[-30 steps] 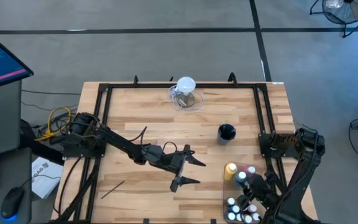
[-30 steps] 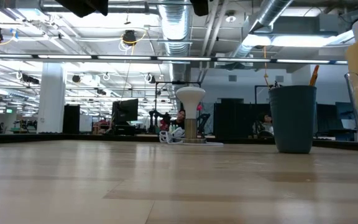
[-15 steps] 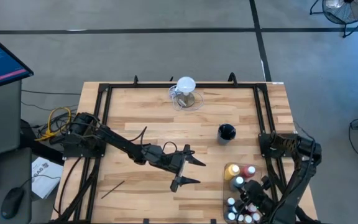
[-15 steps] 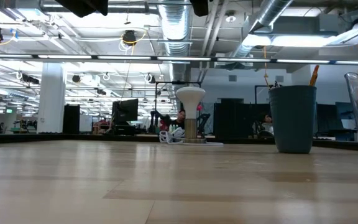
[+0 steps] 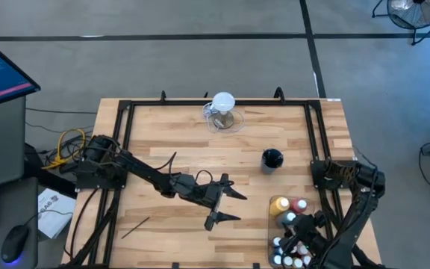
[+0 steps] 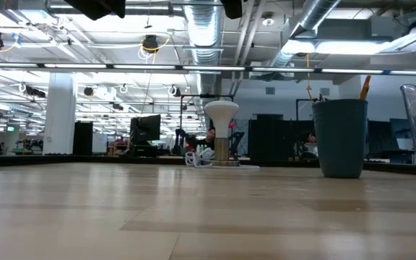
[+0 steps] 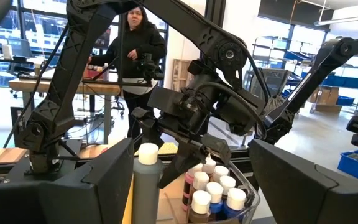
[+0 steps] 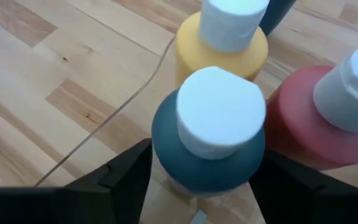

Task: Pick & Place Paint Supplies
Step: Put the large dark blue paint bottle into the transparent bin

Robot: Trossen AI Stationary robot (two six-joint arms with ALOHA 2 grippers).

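The right gripper (image 8: 197, 186) straddles the blue white-capped squeeze bottle (image 8: 209, 144), jaws spread, gripping nothing. Lift straight up, clear of the neighbouring yellow squeeze bottle (image 8: 219, 50) and red squeeze bottle (image 8: 312, 127). The left gripper (image 5: 225, 206) waits mid-surface, jaws wide open.

1. Wooden butcher-block surface (image 5: 178, 138), framed by black rails.
2. Lamp with white round bulb at the far edge.
3. Dark cup (image 5: 272, 159) right of centre.
4. Clear bin (image 5: 271, 224) of paint bottles (image 5: 281, 242) near right.
5. Thin paintbrush (image 5: 135, 227) near left.

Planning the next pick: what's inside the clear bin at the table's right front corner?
The clear bin holds a yellow bottle, a pink-red bottle and small white-capped bottles. The right gripper covers its middle; the blue bottle stands between its fingers.
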